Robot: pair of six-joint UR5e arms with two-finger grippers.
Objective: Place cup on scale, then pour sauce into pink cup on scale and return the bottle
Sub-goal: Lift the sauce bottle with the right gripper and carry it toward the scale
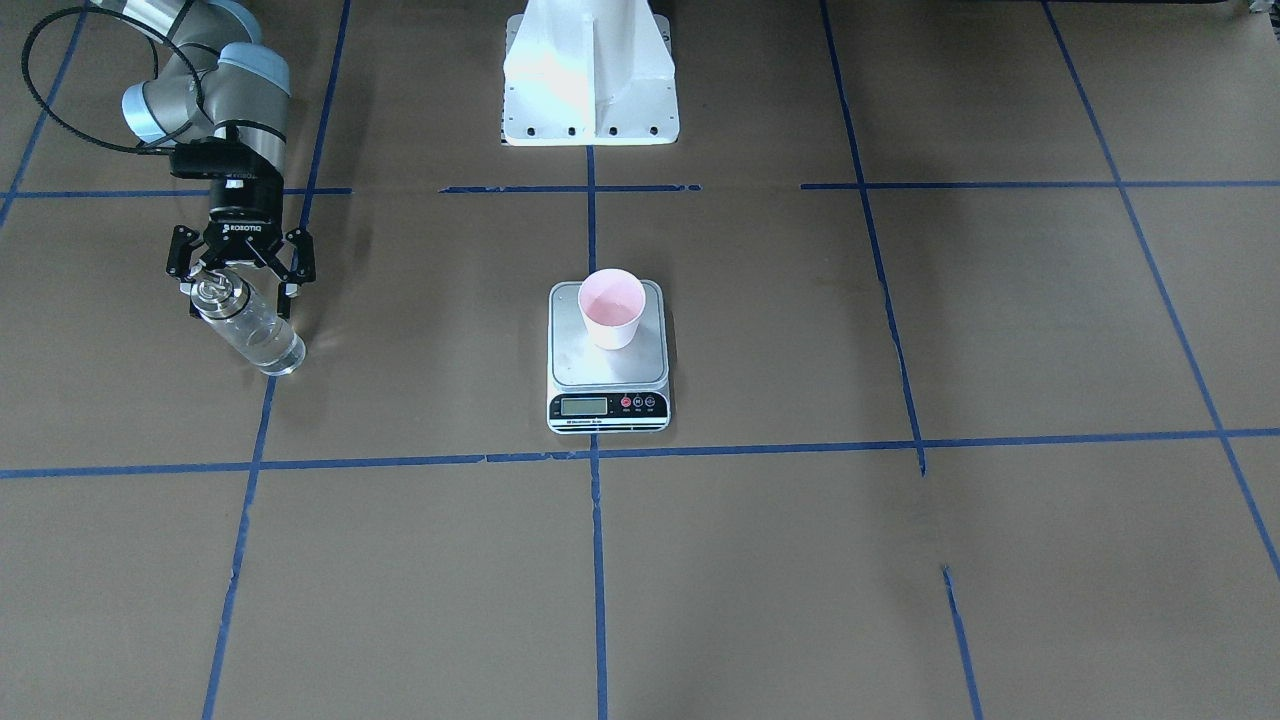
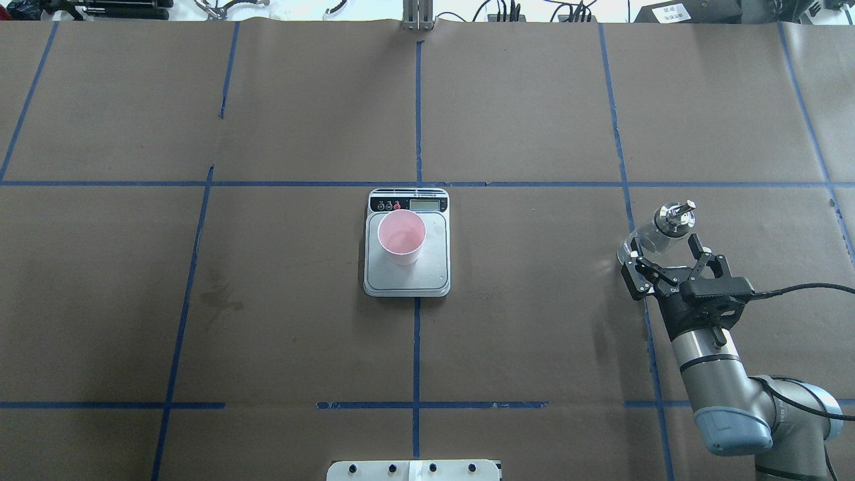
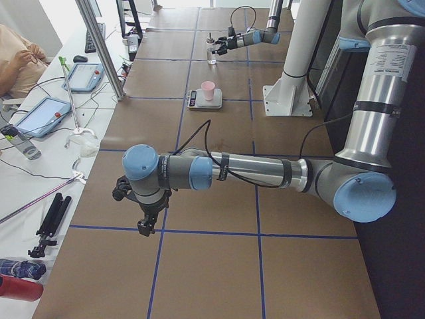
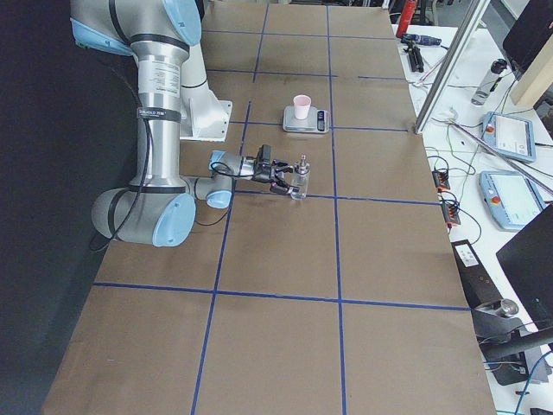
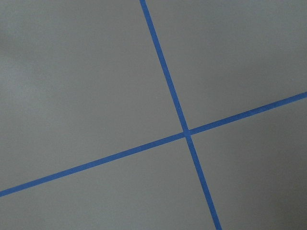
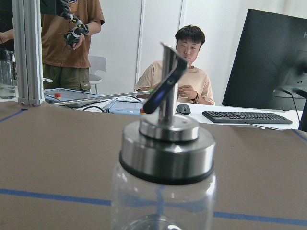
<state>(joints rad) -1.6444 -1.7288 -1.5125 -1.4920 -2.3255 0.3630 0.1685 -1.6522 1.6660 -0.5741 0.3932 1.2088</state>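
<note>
The pale pink cup (image 1: 612, 308) stands upright on the scale (image 1: 608, 378) at the table's middle; both also show in the overhead view, the cup (image 2: 401, 236) on the scale (image 2: 407, 279). The clear glass bottle (image 1: 248, 328), with a silver pourer cap, stands on the table at the robot's right. My right gripper (image 1: 240, 298) is open, level with the bottle's upper part, one finger on each side. The overhead view shows the bottle (image 2: 646, 239) just ahead of that gripper (image 2: 664, 247). My left gripper (image 3: 143, 219) hangs over bare table; I cannot tell its state.
Blue tape lines (image 1: 595, 455) divide the brown table cover into squares. The robot's white base (image 1: 590, 75) stands behind the scale. People, tablets and a keyboard are at a side bench (image 3: 46, 113) beyond the table's far edge.
</note>
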